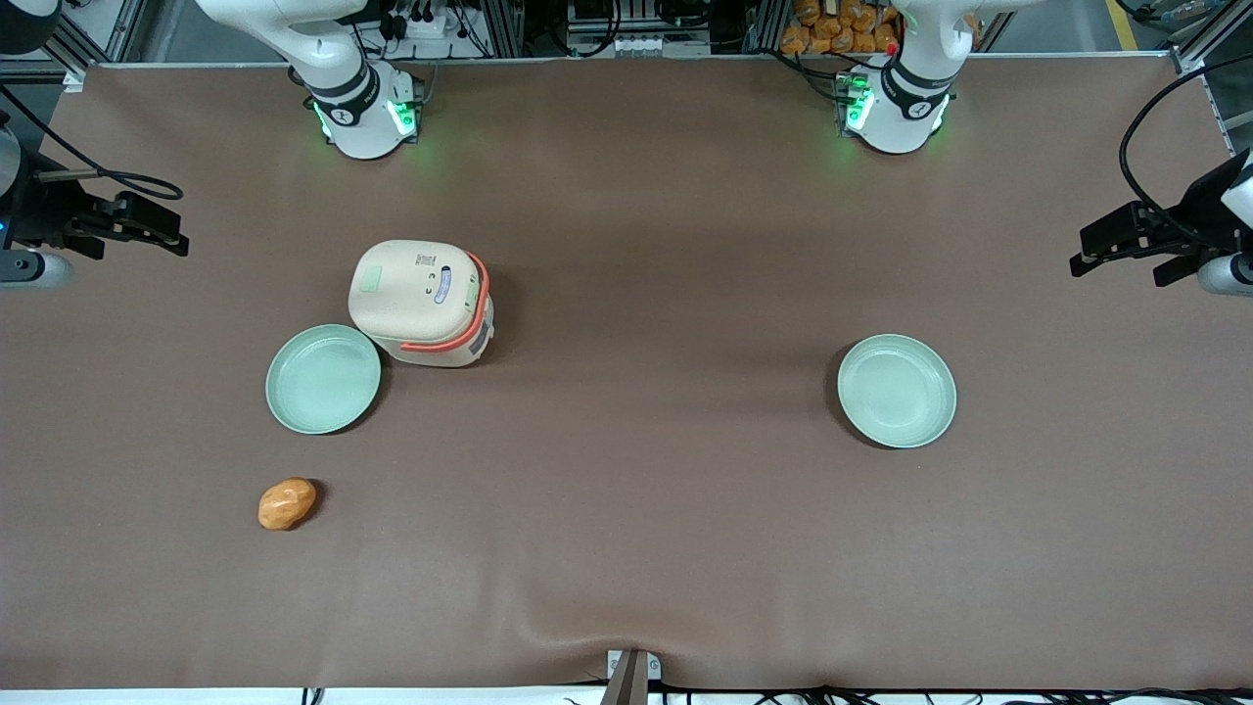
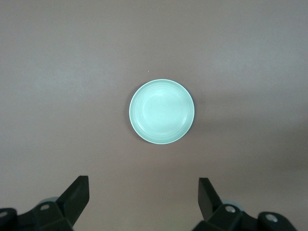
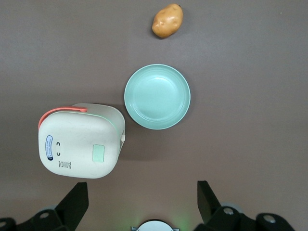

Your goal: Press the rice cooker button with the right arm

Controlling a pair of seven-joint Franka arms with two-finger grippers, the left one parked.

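The rice cooker (image 1: 421,302) is cream with a coral-orange handle band and stands on the brown table with its lid down. A pale green patch (image 1: 372,279) marks the lid. In the right wrist view the rice cooker (image 3: 79,144) lies below the camera, off to one side of the fingers. My right arm's gripper (image 1: 176,233) hangs at the working arm's end of the table, well apart from the cooker. The gripper (image 3: 142,195) is open, with only bare table between its black fingers (image 3: 77,199).
A pale green plate (image 1: 323,379) touches the cooker on the side nearer the front camera. A potato (image 1: 287,503) lies nearer still. A second green plate (image 1: 897,390) sits toward the parked arm's end. The right arm's base (image 1: 362,108) stands at the table's back edge.
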